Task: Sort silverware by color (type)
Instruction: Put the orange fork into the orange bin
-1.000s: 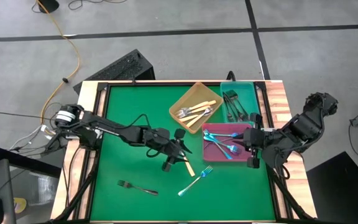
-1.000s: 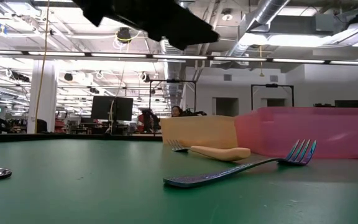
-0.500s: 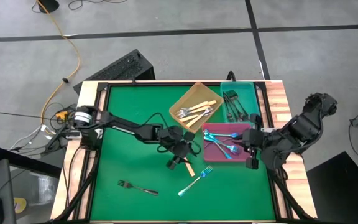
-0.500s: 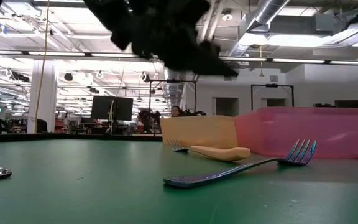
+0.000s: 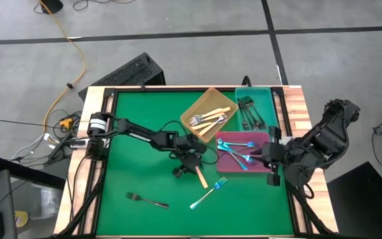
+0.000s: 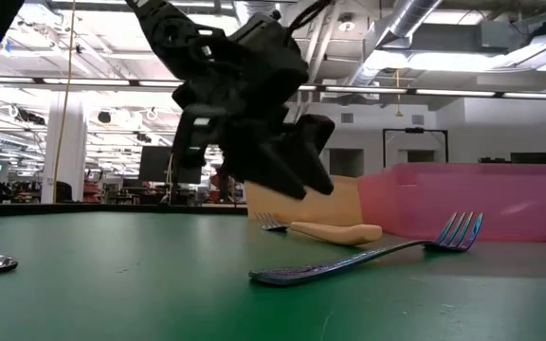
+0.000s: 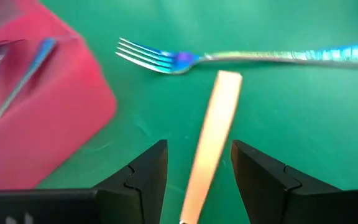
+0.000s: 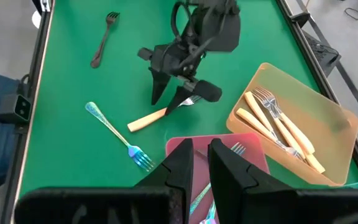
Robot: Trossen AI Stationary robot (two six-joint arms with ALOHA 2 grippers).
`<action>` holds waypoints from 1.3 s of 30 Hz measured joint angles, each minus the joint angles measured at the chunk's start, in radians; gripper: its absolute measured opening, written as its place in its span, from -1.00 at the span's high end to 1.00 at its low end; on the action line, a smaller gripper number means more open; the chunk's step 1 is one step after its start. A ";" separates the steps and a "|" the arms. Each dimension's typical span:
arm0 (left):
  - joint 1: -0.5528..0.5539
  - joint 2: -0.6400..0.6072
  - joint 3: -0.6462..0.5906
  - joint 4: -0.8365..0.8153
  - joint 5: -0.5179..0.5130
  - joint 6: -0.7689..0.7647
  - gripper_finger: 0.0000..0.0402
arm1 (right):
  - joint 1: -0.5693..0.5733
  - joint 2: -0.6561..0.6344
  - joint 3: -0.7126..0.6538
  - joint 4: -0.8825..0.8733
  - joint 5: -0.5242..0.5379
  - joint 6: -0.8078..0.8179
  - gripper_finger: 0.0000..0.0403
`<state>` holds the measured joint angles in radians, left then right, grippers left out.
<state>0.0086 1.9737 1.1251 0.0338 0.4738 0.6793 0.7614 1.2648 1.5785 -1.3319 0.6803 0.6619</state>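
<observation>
Most of the sorting looked done when I checked the views. The orange tray (image 5: 207, 114) held several cream-handled forks (image 5: 209, 118), the pink tray (image 5: 241, 138) held blue iridescent ones (image 5: 234, 154), and the teal tray (image 5: 260, 99) at the far right corner held the black ones (image 5: 249, 111). As far as I could see, three pieces were left loose on the green table (image 5: 138, 133): a cream-handled fork (image 7: 209, 140) near the middle, just left of the pink tray, an iridescent blue fork (image 5: 209, 192) just nearer than it, and a black fork (image 5: 146, 199) lying well apart toward the near left.

I had the left gripper (image 5: 189, 165) low over the cream fork, its jaws open and straddling the handle without, as far as I could judge, touching it. That handle was flat, matte and pale, with its silver tines (image 6: 271, 222) pointing toward the orange tray. The blue fork's tines (image 7: 151, 56) lay close past the cream handle's end, so I judged the pinch needed to stay clear of them.

The right gripper (image 5: 272, 167) waited at the right edge of the table beside the pink tray, fingers nearly closed on nothing.
</observation>
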 joint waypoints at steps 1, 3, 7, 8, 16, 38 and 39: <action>0.000 0.008 0.000 -0.003 -0.001 0.025 0.20 | 0.002 0.000 0.000 0.000 0.000 0.007 0.64; 0.003 0.016 -0.001 -0.036 -0.009 0.044 0.20 | 0.006 0.000 0.000 0.000 0.000 0.024 0.64; 0.016 0.052 0.009 -0.026 -0.016 0.040 0.20 | 0.012 0.001 0.000 0.003 0.000 0.048 0.64; 0.020 0.071 0.026 -0.028 -0.018 0.034 0.20 | 0.012 0.002 0.000 0.003 0.000 0.049 0.64; 0.033 0.129 0.107 -0.120 0.019 -0.004 0.20 | 0.011 0.037 0.000 -0.006 0.000 0.040 0.64; -0.009 0.090 0.121 -0.239 -0.063 -0.198 0.91 | 0.050 0.128 0.000 -0.041 0.059 0.037 0.64; -0.013 0.075 0.119 -0.275 -0.062 -0.200 0.91 | 0.058 0.125 0.000 -0.040 0.071 0.038 0.64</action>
<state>-0.0042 2.0485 1.2442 -0.2415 0.4114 0.4791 0.8192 1.3894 1.5784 -1.3724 0.7515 0.7000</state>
